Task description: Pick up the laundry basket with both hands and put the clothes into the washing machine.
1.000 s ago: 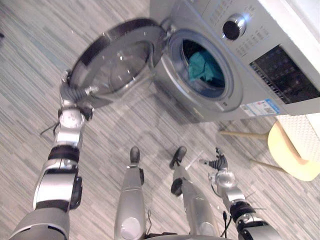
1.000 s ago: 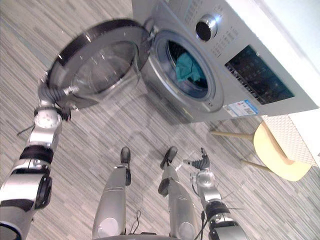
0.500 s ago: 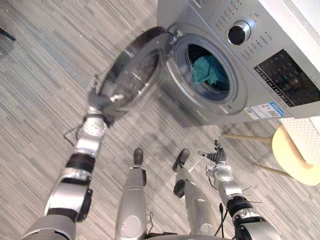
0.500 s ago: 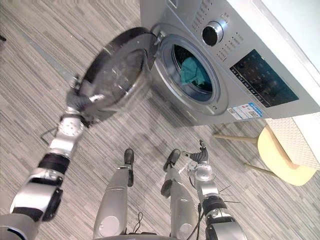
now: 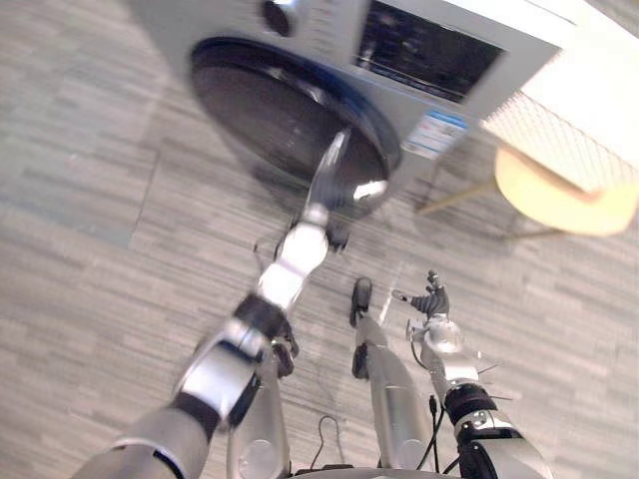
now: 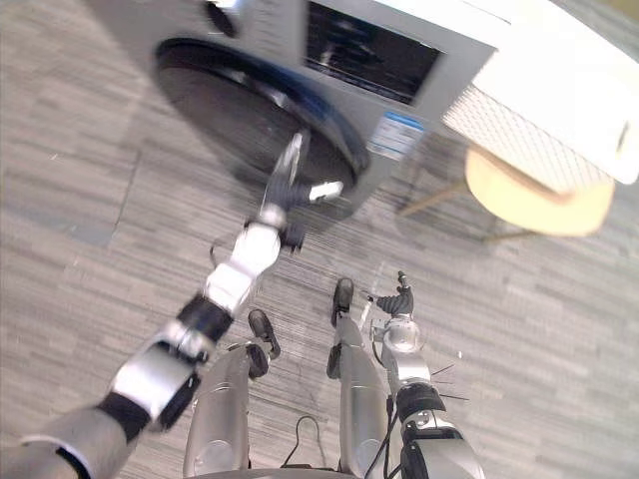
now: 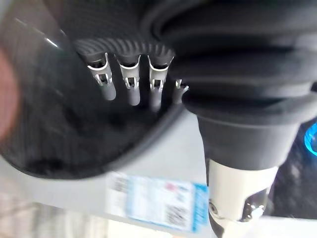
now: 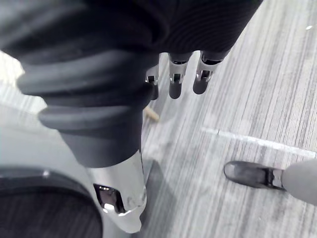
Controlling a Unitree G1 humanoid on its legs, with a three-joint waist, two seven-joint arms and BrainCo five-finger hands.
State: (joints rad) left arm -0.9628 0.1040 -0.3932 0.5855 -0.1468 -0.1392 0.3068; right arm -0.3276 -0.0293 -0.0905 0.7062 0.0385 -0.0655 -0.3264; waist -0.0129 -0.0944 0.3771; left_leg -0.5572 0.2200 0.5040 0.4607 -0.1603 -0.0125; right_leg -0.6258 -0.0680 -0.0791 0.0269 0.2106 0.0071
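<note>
Dark washing machine door (image 5: 270, 110) faces the robot, left hand (image 5: 330, 174) fingers (image 7: 132, 91) straight against it

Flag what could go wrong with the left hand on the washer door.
The left hand presses straight fingers on the door glass near its rim: they could slide off. Whether the door has latched I cannot tell; it may swing back. The right hand hangs idle, low over the floor.

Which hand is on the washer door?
The left hand: its straight fingers press the dark door. The right hand hangs low over the floor, touching nothing.
</note>
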